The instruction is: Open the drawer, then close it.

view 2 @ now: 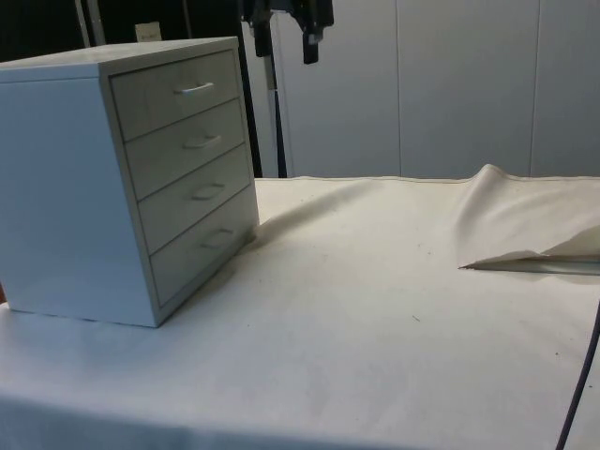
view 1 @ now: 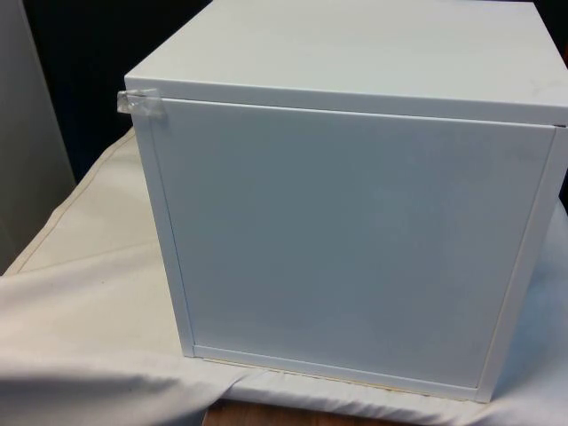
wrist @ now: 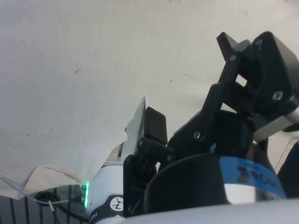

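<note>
All four drawers of the chest of drawers (view 2: 122, 178) sit flush in their fronts, so as far as the pictures show nothing is open. My judgement is that the whole task is left to do: the approach, the pull, then the push back (the task sentence does not say which drawer is meant).

The pincer (view 2: 312, 42) hangs high in the side view, above the level of the chest's top and apart from it. The chest stands lower than the pincer and off to one side, with its drawer fronts turned towards the open stretch of white cloth (view 2: 375, 309) beneath the pincer. The nearest handle to it is the top drawer's handle (view 2: 193, 89), which it does not touch.

The pincer holds nothing and touches nothing. It stands fully open.
</note>
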